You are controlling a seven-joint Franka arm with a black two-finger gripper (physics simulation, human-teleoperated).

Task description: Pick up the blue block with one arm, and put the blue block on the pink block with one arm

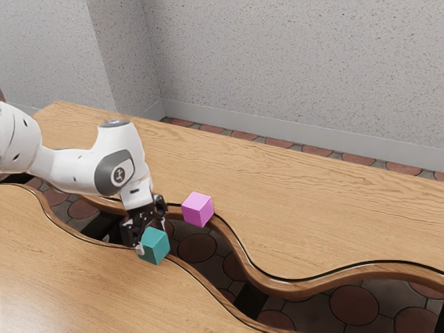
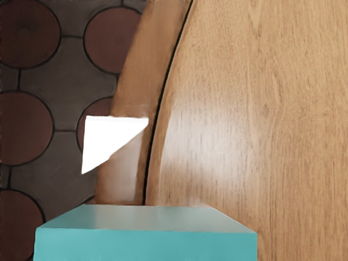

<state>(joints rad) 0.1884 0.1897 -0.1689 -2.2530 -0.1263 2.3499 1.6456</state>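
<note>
The blue block is a teal cube held just above the curved edge of the near table, beside the gap. My gripper comes down on it from above and is shut on it, black fingers on two sides. In the wrist view the blue block lies close under my hand. The pink block stands upright on the wavy front rim of the far table, a short way to the exterior view's right of my gripper and a little farther back.
A winding gap with brown round-tiled floor runs between the two wooden tables. A grey wall closes off the back. Under my hand are a wooden tabletop, the floor, and a white triangular patch.
</note>
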